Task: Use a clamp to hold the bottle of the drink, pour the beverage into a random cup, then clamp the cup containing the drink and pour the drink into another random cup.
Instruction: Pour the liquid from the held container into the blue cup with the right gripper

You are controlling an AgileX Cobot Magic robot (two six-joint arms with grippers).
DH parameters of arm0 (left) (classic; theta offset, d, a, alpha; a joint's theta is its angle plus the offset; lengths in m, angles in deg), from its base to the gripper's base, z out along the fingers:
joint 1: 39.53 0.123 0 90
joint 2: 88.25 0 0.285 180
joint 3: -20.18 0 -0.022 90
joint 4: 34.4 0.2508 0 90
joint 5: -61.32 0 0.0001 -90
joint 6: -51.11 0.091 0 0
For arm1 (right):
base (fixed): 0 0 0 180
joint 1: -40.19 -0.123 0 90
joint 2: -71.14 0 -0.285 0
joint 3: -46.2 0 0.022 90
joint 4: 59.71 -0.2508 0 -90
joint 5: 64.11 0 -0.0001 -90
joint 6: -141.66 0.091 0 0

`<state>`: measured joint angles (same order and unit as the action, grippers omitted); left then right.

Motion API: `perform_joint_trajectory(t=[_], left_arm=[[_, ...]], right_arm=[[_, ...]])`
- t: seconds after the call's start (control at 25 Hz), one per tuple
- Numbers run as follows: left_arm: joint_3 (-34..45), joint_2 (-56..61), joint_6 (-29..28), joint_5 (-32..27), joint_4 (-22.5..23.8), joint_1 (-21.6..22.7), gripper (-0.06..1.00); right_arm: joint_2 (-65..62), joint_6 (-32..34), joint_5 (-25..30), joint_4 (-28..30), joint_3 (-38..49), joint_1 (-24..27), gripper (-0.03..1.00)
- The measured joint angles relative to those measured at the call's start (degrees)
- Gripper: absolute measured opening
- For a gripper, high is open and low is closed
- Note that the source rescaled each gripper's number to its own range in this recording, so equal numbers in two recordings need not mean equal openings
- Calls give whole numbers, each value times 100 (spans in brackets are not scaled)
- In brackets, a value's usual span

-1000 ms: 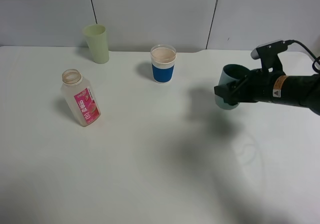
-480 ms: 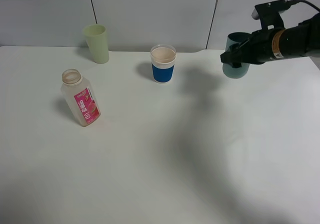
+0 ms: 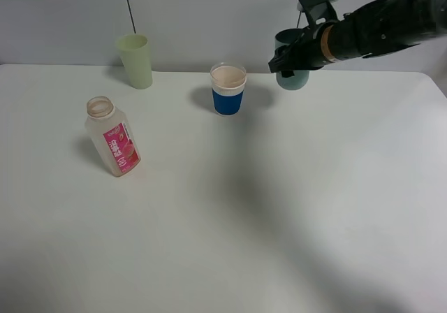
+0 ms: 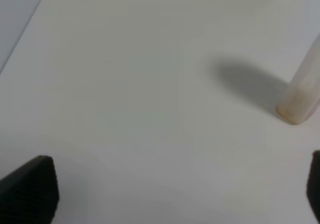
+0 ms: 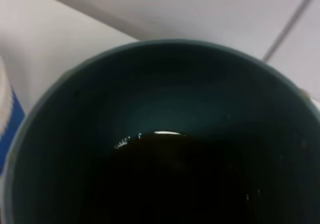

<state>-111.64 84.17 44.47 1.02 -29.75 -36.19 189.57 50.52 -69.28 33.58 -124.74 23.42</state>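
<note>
Right clamp (image 3: 288, 60): clenched on teal cup (image 3: 294, 81), held aloft near blue-banded cup (image 3: 228, 93).
Beverage (image 5: 175, 184): seen inside teal cup.
Left clamp (image 4: 172, 189): spread wide.

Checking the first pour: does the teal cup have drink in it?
Yes, partly filled. The right wrist view looks into the teal cup and shows dark liquid pooled inside, glinting at its edge.

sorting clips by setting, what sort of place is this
Probably a robot lab bench, not a home: a white table, a plain panelled wall, and a black robot arm, its right gripper holding a teal cup.
</note>
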Motion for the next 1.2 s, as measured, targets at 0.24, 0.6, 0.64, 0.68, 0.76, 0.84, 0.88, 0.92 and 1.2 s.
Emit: perform_joint_trajectory(t=[0.24, 0.6, 0.64, 0.68, 0.76, 0.84, 0.88, 0.92, 1.2], left_arm=[[0, 0, 0, 0, 0, 0, 100], [0, 0, 0, 0, 0, 0, 100], [0, 0, 0, 0, 0, 0, 100], [0, 0, 0, 0, 0, 0, 100], [0, 0, 0, 0, 0, 0, 100], [0, 0, 0, 0, 0, 0, 100], [0, 0, 0, 0, 0, 0, 100], [0, 0, 0, 0, 0, 0, 100], [0, 0, 0, 0, 0, 0, 100]], right_arm=[[398, 20, 24, -67, -563, -344, 0], [436, 27, 473, 152, -797, -580, 0], [436, 27, 517, 179, -797, -602, 0], [436, 21, 591, 239, -797, -633, 0], [436, 21, 730, 350, -797, -692, 0], [436, -7, 915, 468, -797, -765, 0], [436, -24, 985, 468, -797, -803, 0], [436, -74, 1082, 468, -797, -855, 0], [436, -834, 1550, 468, -797, -1117, 0]])
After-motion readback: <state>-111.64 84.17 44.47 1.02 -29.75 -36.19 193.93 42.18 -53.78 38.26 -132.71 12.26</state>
